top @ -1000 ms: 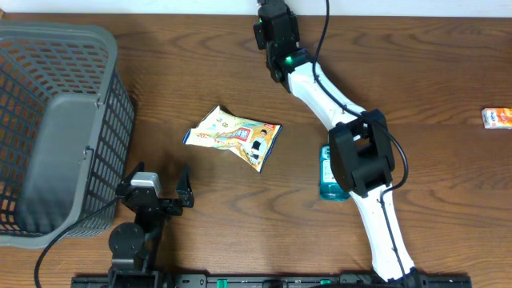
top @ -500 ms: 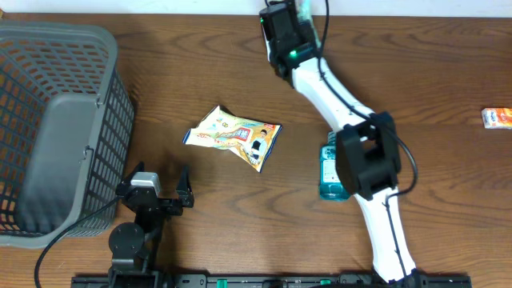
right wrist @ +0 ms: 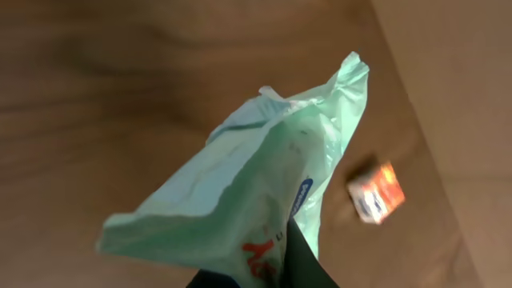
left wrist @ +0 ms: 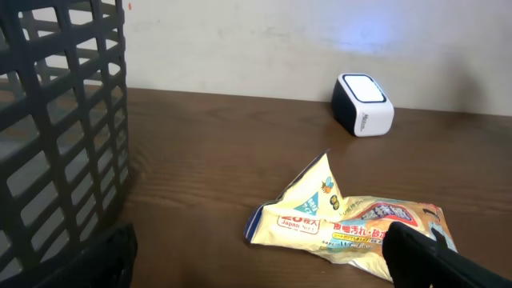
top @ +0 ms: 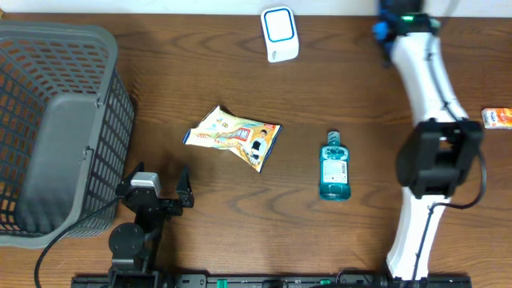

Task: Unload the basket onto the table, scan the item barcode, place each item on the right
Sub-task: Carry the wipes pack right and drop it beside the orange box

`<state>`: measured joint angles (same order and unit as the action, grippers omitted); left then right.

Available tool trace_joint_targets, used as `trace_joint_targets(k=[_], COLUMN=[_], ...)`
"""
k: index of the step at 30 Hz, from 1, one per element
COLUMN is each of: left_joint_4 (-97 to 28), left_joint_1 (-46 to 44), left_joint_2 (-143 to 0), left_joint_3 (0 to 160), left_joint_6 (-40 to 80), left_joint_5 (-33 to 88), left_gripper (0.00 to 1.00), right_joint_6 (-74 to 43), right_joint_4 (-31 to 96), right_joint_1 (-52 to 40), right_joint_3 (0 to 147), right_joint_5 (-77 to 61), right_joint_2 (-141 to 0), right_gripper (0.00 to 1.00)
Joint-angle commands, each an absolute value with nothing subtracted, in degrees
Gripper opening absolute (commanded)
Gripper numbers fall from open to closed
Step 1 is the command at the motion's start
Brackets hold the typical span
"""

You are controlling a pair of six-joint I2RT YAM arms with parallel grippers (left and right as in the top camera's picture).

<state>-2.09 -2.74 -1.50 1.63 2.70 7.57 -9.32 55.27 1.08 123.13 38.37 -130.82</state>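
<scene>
**A:** Overhead view, and the right arm (top: 432,96) is stretched out to the far right corner of the bench (top: 200,72). On its wrist camera the right gripper (right wrist: 272,270) is pinched tight on the lower edge of a pale green packet (right wrist: 240,192). The packet is crinkled and has red lettering close to the grip.

**B:** So the item is up in the air, held clear of the wood. Where is the scanner?

**A:** The barcode scanner (top: 279,34) is white with a blue ring on its face. It sits at the far edge of the bench, near the middle. The held packet is well to its right, and from overhead I can barely pick the packet out past the arm.

**B:** And the left side?

**A:** The left gripper (top: 154,194) sits low at the near edge with its 2 fingers spread wide and nothing between them. It is just beside the near right corner of the grey mesh basket (top: 80,36).

**B:** What else is lying out there?

**A:** There are 3 more things. A crumpled yellow snack bag (top: 234,136) lies flat mid-bench, ahead of the left gripper, and in the left wrist view the scanner stands beyond it. A teal mouthwash bottle (top: 334,166) lies on its side to the right of that bag, apart from it, with its cap toward the far edge. A small orange and white carton (top: 498,118) rests by the right edge, and the right wrist camera shows it on the wood beyond the green packet.
</scene>
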Motion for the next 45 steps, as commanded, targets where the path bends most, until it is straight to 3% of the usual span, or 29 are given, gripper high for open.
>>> trace_joint_targets(k=[1,12,15,20,21,22,23,31,39,45], left_joint_4=[-3.16,-3.16,-3.18,-3.18,-3.18,-3.18,-3.18,-3.16,-3.16,-3.18], left_joint_1=[-2.94,-2.94,-2.94,-2.94,-2.94,-2.94,-2.94,-2.94,-2.94,-2.94], left_joint_2=[-1.37,-1.37,-1.37,-1.37,-1.37,-1.37,-1.37,-1.37,-1.37,-1.37], left_joint_3=[0.23,0.23,0.23,0.23,0.23,0.23,0.23,0.23,0.23,0.23], left_joint_6=[1.93,1.93,1.93,1.93,1.93,1.93,1.93,1.93,1.93,1.93], left_joint_5=[8.14,8.14,8.14,8.14,8.14,8.14,8.14,8.14,8.14,8.14], left_gripper=[0.98,0.98,0.98,0.98,0.98,0.98,0.98,0.98,0.98,0.98], right_joint_6=[-12.21,-12.21,-12.19,-16.19,-16.93,-17.23,-17.39,-22.90,-25.56,-25.71], right_joint_4=[56.53,52.53,50.11,52.77,53.65,54.28,55.22,62.98,72.60,77.23], right_joint_1=[6.44,22.28,25.54,29.71,30.24,30.68,31.31,33.63,28.16,18.81], right_joint_3=[122.50,111.92,108.53,109.84,110.52,111.11,112.12,117.56,117.54,117.54], right_joint_5=[33.52,23.27,18.90,17.47,16.43,14.96,11.84,-17.45,-19.73,-20.05], right_joint_2=[-130.43,-130.43,-130.43,-129.71,-129.36,-128.95,-128.20,-116.03,-98.35,-87.00], right_gripper=[0.01,0.01,0.11,0.37,0.51,0.72,0.99,0.99,0.99,0.99])
